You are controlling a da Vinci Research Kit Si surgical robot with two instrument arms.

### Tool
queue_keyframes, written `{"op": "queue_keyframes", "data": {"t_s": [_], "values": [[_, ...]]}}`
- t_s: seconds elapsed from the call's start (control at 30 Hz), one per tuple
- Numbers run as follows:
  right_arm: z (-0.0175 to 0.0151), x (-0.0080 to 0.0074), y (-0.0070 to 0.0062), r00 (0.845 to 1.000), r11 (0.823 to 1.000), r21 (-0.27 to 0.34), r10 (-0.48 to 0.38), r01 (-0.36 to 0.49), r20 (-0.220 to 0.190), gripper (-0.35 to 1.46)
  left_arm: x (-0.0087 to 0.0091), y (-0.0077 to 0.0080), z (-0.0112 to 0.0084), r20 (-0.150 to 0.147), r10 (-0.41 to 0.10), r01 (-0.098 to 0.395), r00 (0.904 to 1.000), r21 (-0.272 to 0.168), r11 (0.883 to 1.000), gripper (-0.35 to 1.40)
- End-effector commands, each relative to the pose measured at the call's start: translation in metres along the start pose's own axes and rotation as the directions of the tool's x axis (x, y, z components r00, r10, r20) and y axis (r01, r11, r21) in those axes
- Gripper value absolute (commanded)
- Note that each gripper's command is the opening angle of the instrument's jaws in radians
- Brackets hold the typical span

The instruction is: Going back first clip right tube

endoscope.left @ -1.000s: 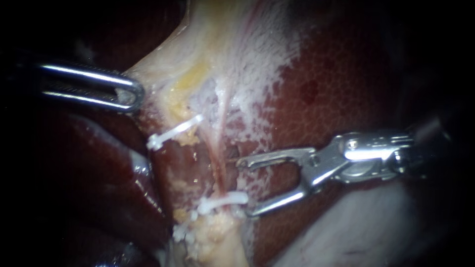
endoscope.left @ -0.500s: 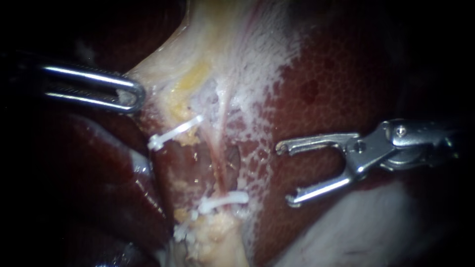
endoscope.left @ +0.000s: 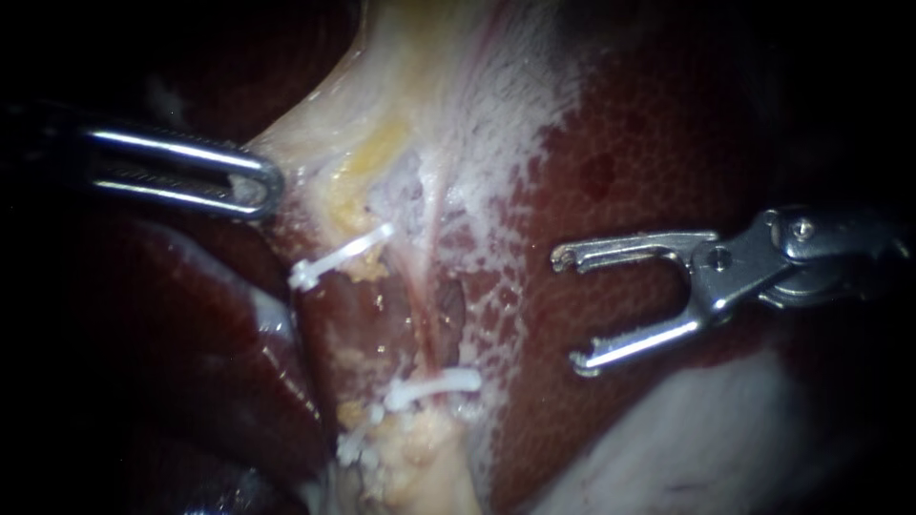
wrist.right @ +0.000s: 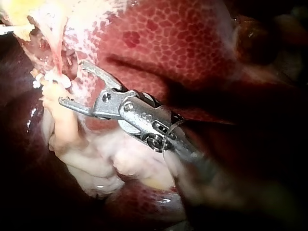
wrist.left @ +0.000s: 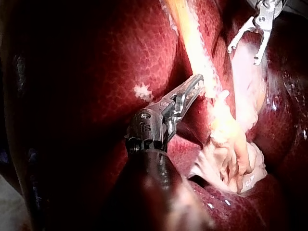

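Clip (endoscope.left: 431, 386) rides a soft, slippery tube (endoscope.left: 426, 310), probably best left ungripped; right instrument (endoscope.left: 570, 311) has jaws wide and empty; left instrument (endoscope.left: 250, 187) pinches pale tissue (endoscope.left: 320, 133).

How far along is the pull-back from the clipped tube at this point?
Done: the lower clip sits across the tube, and the upper clip is higher up. In hand: the right instrument, jaws open and empty, hangs over the liver, clear of the tube; the left instrument grips pale tissue. Left: at most more retreat.
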Motion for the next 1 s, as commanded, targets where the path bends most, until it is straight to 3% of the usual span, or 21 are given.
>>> {"op": "queue_keyframes", "data": {"t_s": [0.03,0.37,0.6,1.0], "values": [[0.0,0.0,0.0,1.0,1.0,0.0,0.0,0.0,0.0,0.6,0.0004,0.0002,0.0004,-0.001,0.005,-0.005,1.0,0.003,1.0,-0.35],[-0.0003,-0.0001,-0.0002,1.0,1.0,0.0,0.0,0.0,0.0,0.6,0.0028,0.0031,0.0046,-0.028,-0.018,0.018,0.9994,0.013,1.0,-0.35],[-0.0003,-0.0001,-0.0002,1.0,1.0,0.0,0.0,0.0,0.0,0.6,0.0038,0.0031,0.0079,-0.05,-0.023,0.025,0.9985,0.031,0.999,-0.35],[-0.0002,-0.0001,-0.0002,1.0,1.0,-0.002,0.0,0.0,0.0,0.6,0.004,0.0025,0.0083,-0.055,-0.023,0.025,0.9982,0.034,0.999,-0.35]]}}
